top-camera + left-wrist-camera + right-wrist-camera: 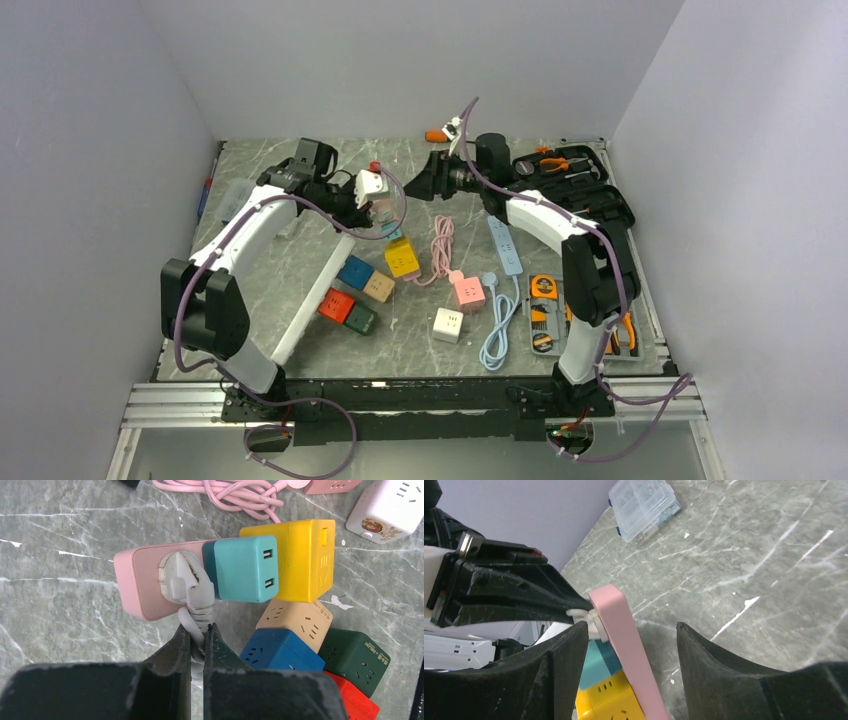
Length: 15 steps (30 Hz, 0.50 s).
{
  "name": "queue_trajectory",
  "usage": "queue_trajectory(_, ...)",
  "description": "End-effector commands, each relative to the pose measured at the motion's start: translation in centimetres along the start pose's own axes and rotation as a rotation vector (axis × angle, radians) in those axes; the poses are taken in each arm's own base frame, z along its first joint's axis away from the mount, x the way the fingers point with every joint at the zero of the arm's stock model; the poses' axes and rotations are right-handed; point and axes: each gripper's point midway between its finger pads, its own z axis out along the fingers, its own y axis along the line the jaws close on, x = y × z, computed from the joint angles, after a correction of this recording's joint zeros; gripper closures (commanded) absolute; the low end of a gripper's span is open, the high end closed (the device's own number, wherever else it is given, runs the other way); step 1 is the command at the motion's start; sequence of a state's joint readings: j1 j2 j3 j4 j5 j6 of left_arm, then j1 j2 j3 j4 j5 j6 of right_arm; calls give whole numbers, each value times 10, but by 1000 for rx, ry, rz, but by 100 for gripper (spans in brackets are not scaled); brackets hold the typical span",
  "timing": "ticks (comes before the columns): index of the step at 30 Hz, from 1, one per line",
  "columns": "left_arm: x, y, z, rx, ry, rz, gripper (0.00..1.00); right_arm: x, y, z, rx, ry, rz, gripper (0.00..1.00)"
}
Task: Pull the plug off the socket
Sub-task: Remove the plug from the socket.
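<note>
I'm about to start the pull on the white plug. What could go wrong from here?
1. The left gripper pinches the white plug by its strain relief and cord, not its body; a pull may slip or strain the cord.
2. The right gripper is open and still short of the pink strip, so the strip would probably just follow the plug.
3. The teal adapter sits right beside the plug; the right gripper may catch it when closing.
</note>
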<state>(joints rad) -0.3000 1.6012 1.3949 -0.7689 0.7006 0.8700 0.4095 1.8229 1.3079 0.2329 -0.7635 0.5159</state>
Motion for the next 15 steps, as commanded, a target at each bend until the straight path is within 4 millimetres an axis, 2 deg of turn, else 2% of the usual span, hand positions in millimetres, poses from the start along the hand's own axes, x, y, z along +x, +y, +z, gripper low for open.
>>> queue_trajectory(1, -42, -13, -9, 34, -145, 109, 100, -5, 9, 23, -36, 13, -48, 32)
queue_trajectory(7, -39, -19, -7, 40, -152, 118, 100, 7, 26, 47, -90, 60, -91, 31)
queue_trajectory(15, -43, -28, -14, 47, -178, 158, 100, 17, 34, 61, -152, 93, -90, 34)
